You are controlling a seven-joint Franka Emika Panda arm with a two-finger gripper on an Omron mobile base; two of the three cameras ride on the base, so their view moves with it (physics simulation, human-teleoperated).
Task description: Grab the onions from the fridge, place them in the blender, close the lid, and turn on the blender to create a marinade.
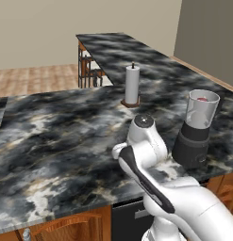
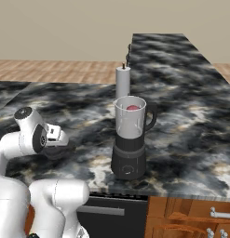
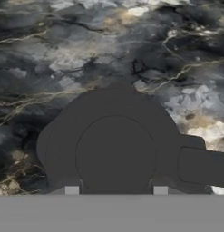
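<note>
Lid (image 3: 115,154) flat on counter (image 3: 63,54), end effector (image 3: 115,190) straddling; blender (image 2: 129,139) near edge.

Open marble, two uprights, one low disc

The blender (image 2: 129,139) stands near the counter (image 1: 52,136) front edge, jar mouth uncovered, with the paper towel roll (image 2: 122,81) behind it at 12 o'clock. The lid (image 3: 115,149) lies flat directly under the gripper (image 3: 115,190). Bare counter spreads toward 9 o'clock.
</note>
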